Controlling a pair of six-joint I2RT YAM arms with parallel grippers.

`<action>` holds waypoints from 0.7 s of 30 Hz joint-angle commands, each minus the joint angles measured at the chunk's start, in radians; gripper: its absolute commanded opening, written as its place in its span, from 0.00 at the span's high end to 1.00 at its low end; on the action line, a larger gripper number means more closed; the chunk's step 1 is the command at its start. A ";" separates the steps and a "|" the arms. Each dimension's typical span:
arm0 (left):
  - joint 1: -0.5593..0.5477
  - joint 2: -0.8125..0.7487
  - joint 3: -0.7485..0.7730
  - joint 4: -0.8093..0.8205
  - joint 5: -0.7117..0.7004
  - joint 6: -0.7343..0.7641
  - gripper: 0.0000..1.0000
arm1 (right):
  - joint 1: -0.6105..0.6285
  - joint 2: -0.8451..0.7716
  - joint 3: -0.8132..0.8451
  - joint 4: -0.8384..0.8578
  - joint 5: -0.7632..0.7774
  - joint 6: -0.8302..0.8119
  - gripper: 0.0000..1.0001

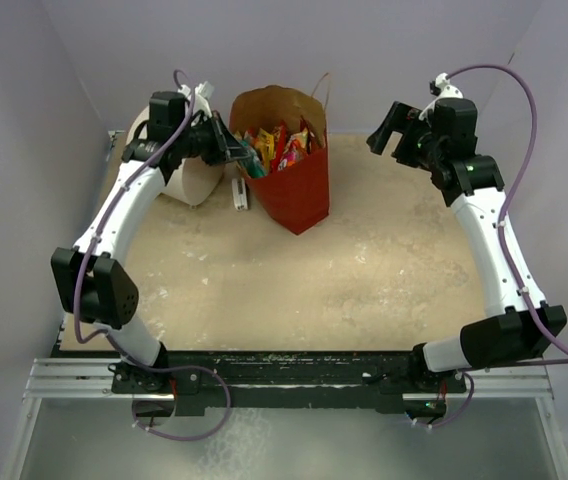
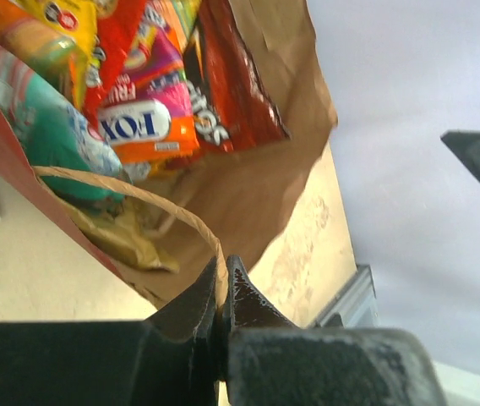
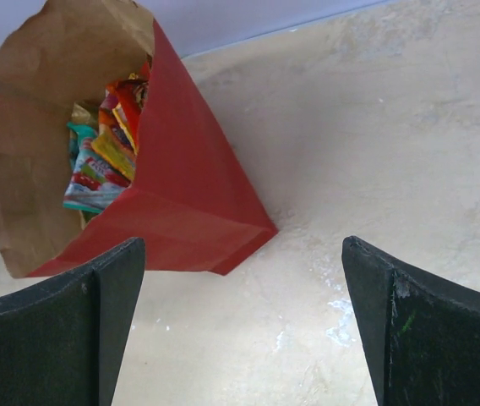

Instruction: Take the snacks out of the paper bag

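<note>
The paper bag, red outside and brown inside, stands at the back middle of the table with its mouth open. The snacks fill it as bright orange, red and teal packets. My left gripper is at the bag's left rim, shut on the thin string handle, which runs down between its tips. In the top view, my right gripper hangs open to the right of the bag, holding nothing. From the right wrist view the bag and its packets lie ahead and to the left of the right gripper.
A white cylinder drum lies just left of the bag, under my left arm. A small white object sits between drum and bag. Grey walls close in the back and both sides of the tan tabletop.
</note>
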 commanded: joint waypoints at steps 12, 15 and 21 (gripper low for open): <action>0.002 -0.388 -0.266 -0.008 0.080 -0.106 1.00 | 0.019 0.148 0.125 0.110 -0.416 0.034 0.00; 0.003 -0.436 -0.299 -0.018 0.076 -0.122 1.00 | 0.050 0.181 0.134 0.190 -0.419 0.044 0.00; 0.003 -0.474 -0.300 -0.118 0.036 -0.090 1.00 | 0.101 0.375 0.291 0.243 -0.422 0.095 0.06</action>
